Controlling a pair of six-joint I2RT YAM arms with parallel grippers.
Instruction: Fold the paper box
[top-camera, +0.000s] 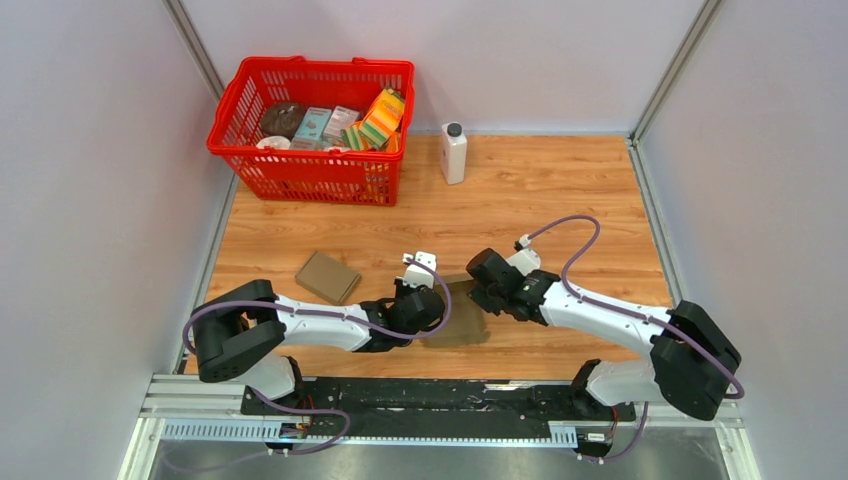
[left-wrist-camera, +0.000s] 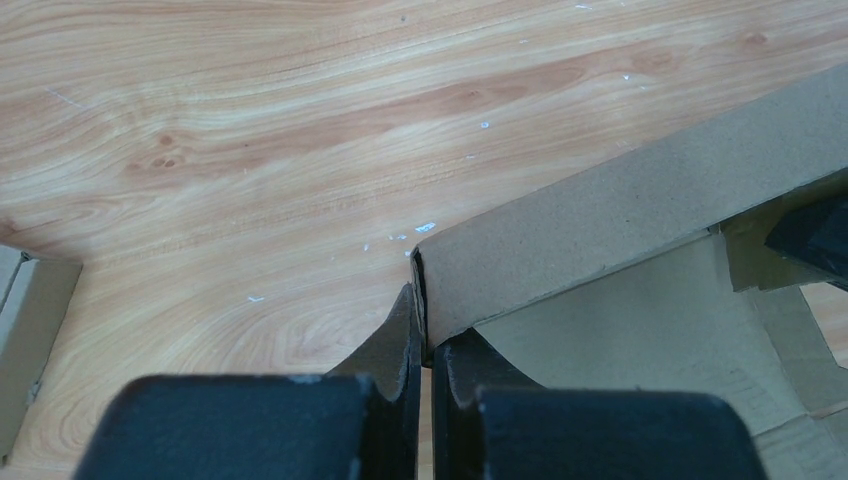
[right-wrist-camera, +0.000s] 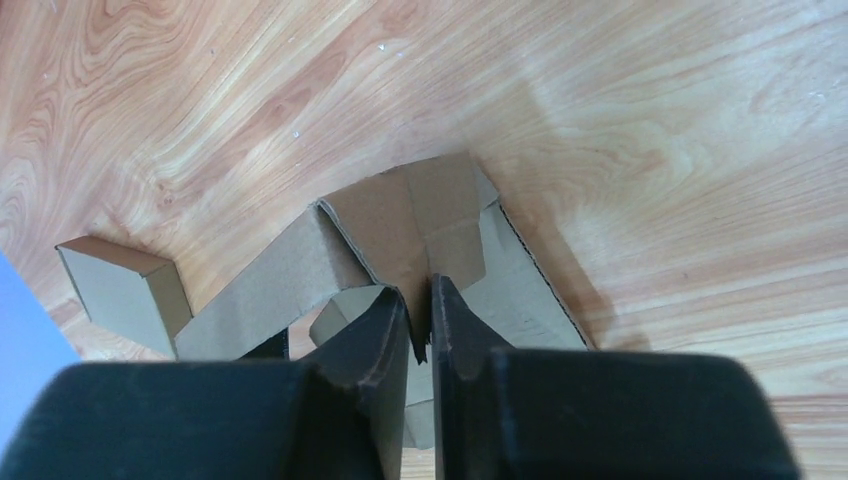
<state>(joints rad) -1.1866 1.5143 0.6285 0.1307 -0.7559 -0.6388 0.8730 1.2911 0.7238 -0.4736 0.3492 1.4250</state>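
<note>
Pinching a raised side wall of the half-folded paper box (top-camera: 465, 325), which lies on the worktop (top-camera: 540, 200) at lower centre of the top view, the left gripper (left-wrist-camera: 422, 330) is clamped on it, while the right gripper (right-wrist-camera: 420, 305) straddles a flap, jaws barely apart, its grip impossible to tell.

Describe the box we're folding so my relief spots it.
From the red basket in the far left corner, come forward and right. The half-folded cardboard box lies at near centre; unlike the closed carton on its left, it is spread open.
</note>
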